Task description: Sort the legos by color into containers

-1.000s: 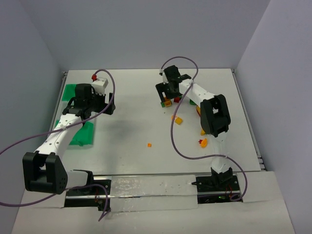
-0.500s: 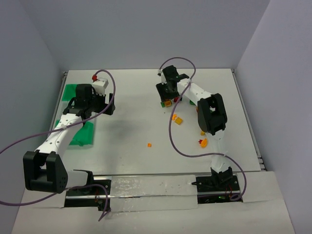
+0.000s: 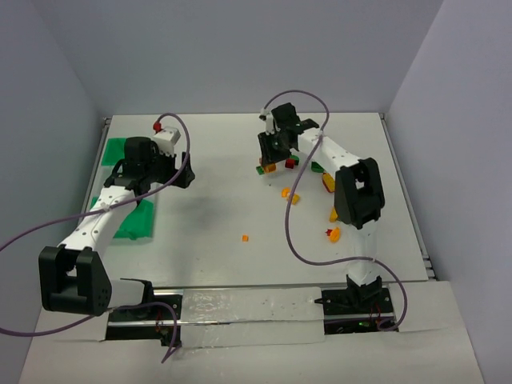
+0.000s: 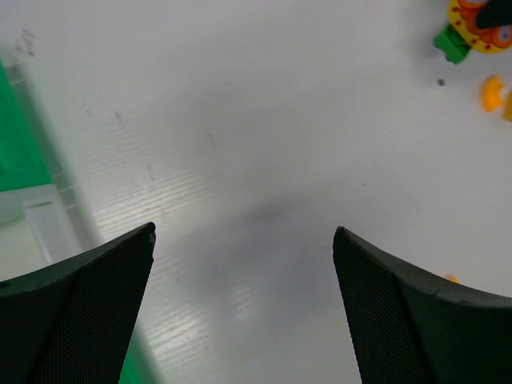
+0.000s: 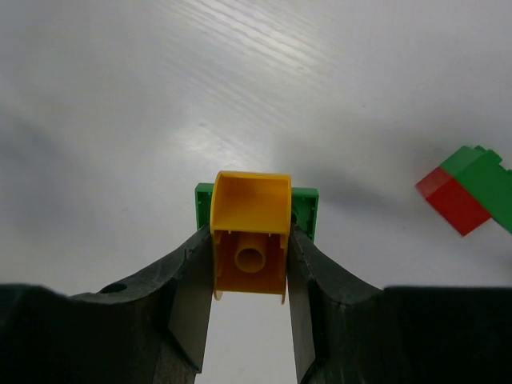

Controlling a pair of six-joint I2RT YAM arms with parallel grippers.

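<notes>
Clamping an orange-yellow brick point(image 5: 250, 210), the right gripper point(image 5: 250, 260) has a red-and-green brick point(image 5: 468, 192) at its three o'clock; the left gripper point(image 4: 244, 268) gapes empty.

green brick point(image 5: 306, 210) mostly hidden behind orange brick point(image 5: 250, 240) | red-green brick point(image 5: 468, 190) right of orange brick, cut by frame edge
</notes>
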